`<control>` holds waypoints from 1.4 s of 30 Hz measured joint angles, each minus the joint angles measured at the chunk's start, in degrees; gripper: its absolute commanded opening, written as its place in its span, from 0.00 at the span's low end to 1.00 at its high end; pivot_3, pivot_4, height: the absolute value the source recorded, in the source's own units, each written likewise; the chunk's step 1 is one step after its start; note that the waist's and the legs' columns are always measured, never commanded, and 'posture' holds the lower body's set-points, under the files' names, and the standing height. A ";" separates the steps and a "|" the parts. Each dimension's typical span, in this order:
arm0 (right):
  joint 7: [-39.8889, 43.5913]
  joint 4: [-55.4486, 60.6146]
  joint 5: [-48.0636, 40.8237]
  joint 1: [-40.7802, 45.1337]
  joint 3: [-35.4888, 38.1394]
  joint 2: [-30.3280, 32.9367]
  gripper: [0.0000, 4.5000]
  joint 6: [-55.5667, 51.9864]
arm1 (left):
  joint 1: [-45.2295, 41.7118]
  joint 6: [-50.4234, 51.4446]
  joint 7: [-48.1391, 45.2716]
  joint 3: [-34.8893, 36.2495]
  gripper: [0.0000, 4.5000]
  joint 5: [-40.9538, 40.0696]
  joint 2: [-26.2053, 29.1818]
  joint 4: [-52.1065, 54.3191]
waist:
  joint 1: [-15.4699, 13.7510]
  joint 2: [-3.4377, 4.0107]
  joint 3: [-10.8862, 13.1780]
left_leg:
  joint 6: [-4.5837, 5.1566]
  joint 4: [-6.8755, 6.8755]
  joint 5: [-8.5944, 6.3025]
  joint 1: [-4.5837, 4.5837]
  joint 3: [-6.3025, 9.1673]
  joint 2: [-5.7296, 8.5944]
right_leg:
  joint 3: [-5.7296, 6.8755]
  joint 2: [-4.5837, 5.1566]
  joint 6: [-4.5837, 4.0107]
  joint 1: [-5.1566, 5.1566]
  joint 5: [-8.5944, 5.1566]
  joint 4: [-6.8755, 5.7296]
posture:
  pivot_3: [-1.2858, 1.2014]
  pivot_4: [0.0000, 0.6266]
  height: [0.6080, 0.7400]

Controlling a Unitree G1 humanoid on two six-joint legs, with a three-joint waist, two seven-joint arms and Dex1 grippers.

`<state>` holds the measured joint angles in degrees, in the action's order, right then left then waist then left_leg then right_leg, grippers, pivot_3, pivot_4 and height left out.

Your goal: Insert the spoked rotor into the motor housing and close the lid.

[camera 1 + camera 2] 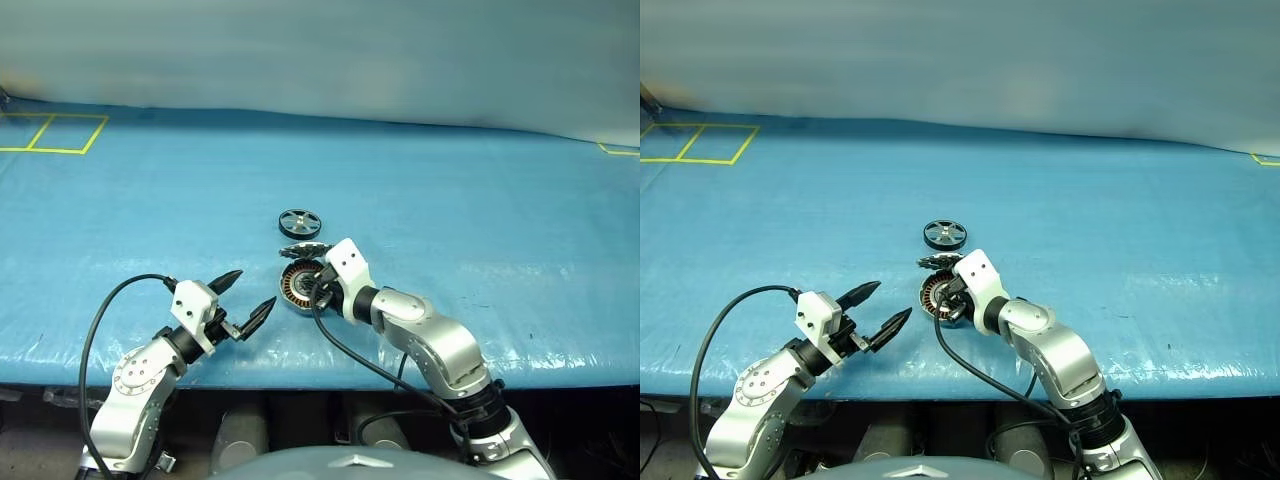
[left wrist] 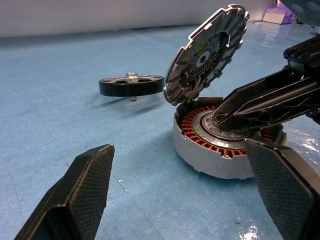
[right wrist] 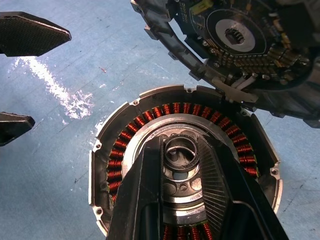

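The motor housing lies near the front of the blue table, its copper windings showing. The lid stands tilted open at the housing's far edge, dark inner face toward me. Just beyond them the spoked rotor lies flat on the table, apart from both. My right gripper reaches down into the housing, shut on its central bearing. My left gripper hovers open a little to the left of the housing, pointing at it, with nothing between its fingers.
The blue cover spreads wide around the parts. Yellow tape squares mark the far left corner, and the table's front edge runs close behind my grippers. A black cable trails from my right wrist.
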<state>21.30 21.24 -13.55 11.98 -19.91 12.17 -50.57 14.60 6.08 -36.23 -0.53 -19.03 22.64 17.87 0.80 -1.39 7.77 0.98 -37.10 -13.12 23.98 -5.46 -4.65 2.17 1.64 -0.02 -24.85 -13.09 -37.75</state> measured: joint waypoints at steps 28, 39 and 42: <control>-1.42 6.48 -2.62 -1.02 1.69 0.27 0.00 -4.77 | -0.60 -0.01 -0.04 -0.03 1.00 0.08 -0.01 -0.04 | -0.02 0.00 0.00 | 0.00 0.00 0.00 0.02 0.02 0.00 | 0.01 0.00 0.00 -0.01 -0.01 0.00 | 0.52 0.24 1.00; -2.07 6.19 -2.34 -1.00 -0.05 0.42 0.00 -5.88 | -0.51 -0.01 0.00 -0.02 1.00 0.11 -0.04 -0.04 | 0.00 0.00 0.01 | 0.00 0.00 0.00 0.02 0.02 0.00 | 0.01 0.00 0.00 0.00 -0.01 0.00 | 0.52 0.24 1.00; -2.86 5.43 -1.86 -1.00 -0.04 0.09 0.00 -5.68 | -0.19 -0.01 0.02 -0.02 1.00 0.12 -0.04 -0.04 | -0.01 0.00 0.01 | 0.00 0.00 0.00 0.02 0.02 0.01 | 0.01 0.00 0.00 -0.01 -0.01 0.00 | 0.52 0.24 1.00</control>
<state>18.44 26.68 -15.41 10.99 -19.94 12.26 -56.25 14.41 6.07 -36.21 -0.54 -18.91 22.60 17.83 0.79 -1.39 7.78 0.98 -37.10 -13.12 24.00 -5.43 -4.65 2.18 1.64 -0.02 -24.86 -13.10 -37.74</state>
